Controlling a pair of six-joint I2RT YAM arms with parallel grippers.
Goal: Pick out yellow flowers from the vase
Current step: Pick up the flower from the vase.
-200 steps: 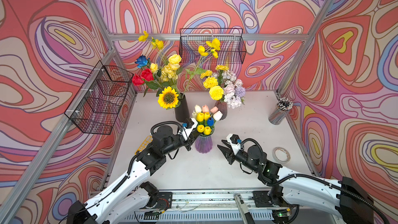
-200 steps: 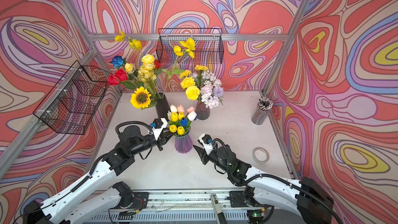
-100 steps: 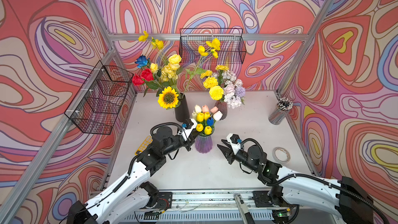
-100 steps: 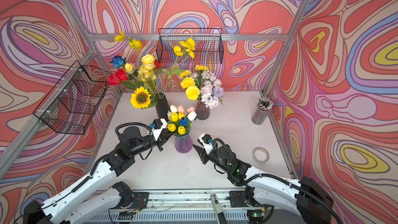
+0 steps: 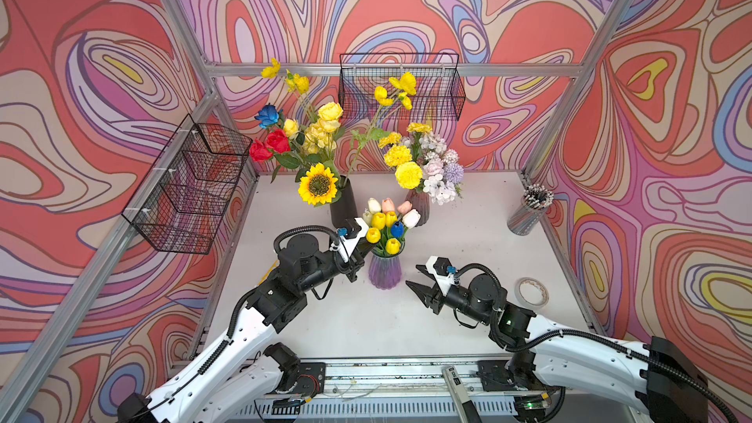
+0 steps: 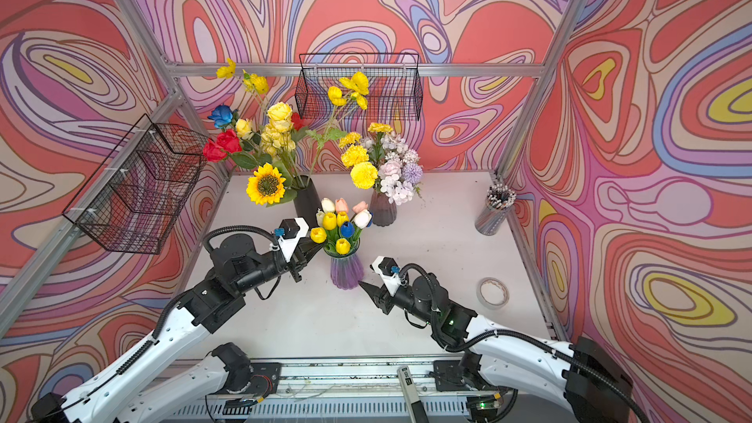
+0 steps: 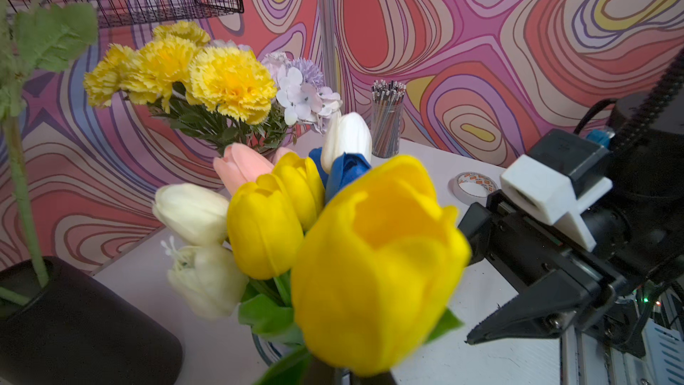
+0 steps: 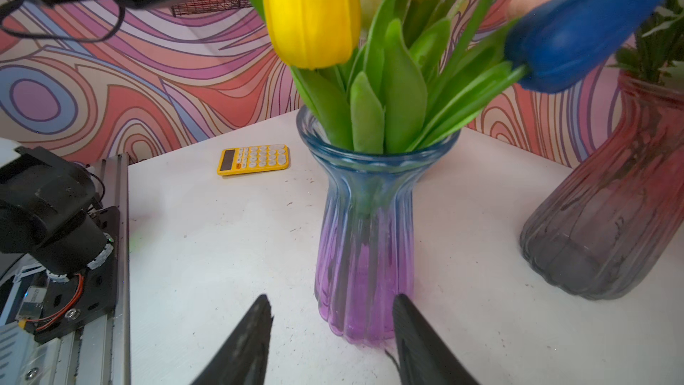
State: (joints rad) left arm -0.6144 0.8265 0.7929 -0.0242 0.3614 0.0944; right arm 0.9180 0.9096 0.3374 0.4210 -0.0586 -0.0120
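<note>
L→R. Far L: black vase [image 5: 344,205] w/ sunflower [image 5: 318,185], yellow roses [image 5: 323,128], tall yellow sprays [image 5: 401,85] and red/blue roses [image 5: 270,146]; nothing gripped there. Next: left gripper [image 5: 365,250] sits by the rim of the purple glass vase [image 5: 384,272]. Jaws fully closed, apparently on the stem just under the head of the leftmost yellow tulip [image 5: 373,234]. In the wrist view the bloom hides the pinch, so the hold is a judgement. 3 more yellow tulips stand in that vase among white/pink/blue tulips [image 5: 411,218]. Behind it a 3rd vase [image 5: 419,209] holds yellow marigolds [image 5: 408,174] w/ lilac blooms. So all yellow flowers are in vases, none on the table. R of centre: right gripper [image 5: 413,276] is beside the purple vase, well above its foot, jaws partly apart, empty. Can't tell if the tips touch glass. Far R: tape roll [image 5: 532,291], pencil cup [image 5: 529,209]. Handling est.: tulip v. light, head soft + crushable, stem thin, bendy, prob. slick. Hold the stem, not the bloom, close under the head and above the leaves; pull straight up. Risk: leaves snag neighbours, or the light vase lifts/tips. R arm could brace it.
</note>
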